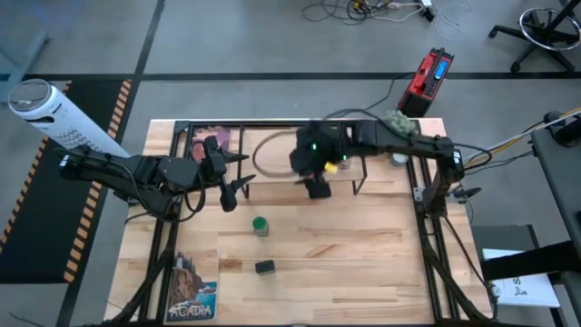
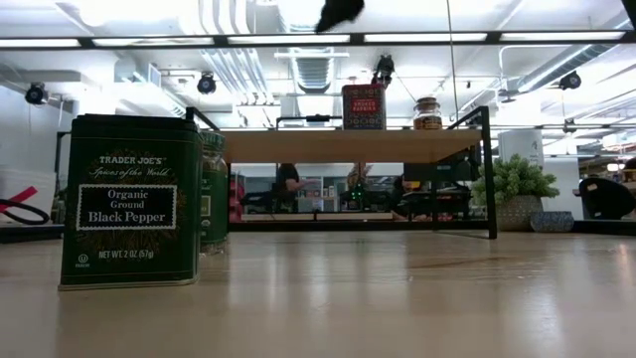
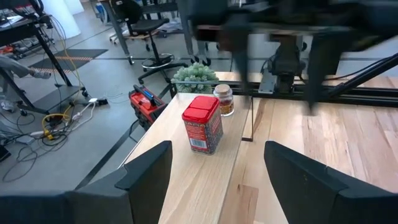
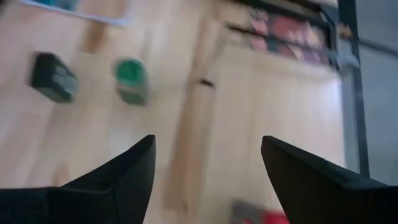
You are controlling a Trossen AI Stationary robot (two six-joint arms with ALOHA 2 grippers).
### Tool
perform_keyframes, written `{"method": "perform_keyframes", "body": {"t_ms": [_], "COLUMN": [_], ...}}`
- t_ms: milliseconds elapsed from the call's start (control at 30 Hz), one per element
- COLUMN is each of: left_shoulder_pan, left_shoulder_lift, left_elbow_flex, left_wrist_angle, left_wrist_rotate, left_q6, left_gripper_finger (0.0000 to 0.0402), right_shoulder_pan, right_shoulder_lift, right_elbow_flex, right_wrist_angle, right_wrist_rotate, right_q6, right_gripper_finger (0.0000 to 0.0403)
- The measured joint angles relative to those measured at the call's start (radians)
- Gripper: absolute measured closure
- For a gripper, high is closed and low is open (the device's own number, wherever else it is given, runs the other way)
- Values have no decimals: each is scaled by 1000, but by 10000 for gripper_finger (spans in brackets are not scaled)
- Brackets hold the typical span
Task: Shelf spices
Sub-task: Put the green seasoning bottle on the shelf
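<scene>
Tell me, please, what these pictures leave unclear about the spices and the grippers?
- Green-capped jar: low view, mostly hidden behind the pepper tin.
- Its label: right wrist view, blurred.
- Red tin and tan jar: high view, covered by the right arm.
- Right gripper: low view, cut off by the top edge.

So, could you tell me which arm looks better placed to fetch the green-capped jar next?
Probably the right. Its open gripper is tilted down, with the green-capped jar on the table in its wrist view, while the left gripper, also open, sits higher and points more sideways.
</scene>
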Motion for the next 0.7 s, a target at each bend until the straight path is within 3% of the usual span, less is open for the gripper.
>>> {"method": "perform_keyframes", "body": {"t_ms": [200,433,700], "left_shoulder_pan": [0,-1,-9], "left_shoulder_lift": [-6,-33,-72], "left_elbow_flex": [0,60,71], "left_wrist_angle": [-36,-186,-250], "left_wrist_rotate": [2,5,11], "left_q6": [-3,-77,-105], "left_gripper_finger": [157,157,157], "right_shoulder_pan": [108,206,223], "right_shoulder_lift": [7,74,205], "right_elbow_flex": [-4,-38,-38], "right_wrist_angle": [86,159,222], "right_wrist_rotate": [1,46,55], "right_q6": [80,94,76], "right_gripper_finger": [151,140,136]}}
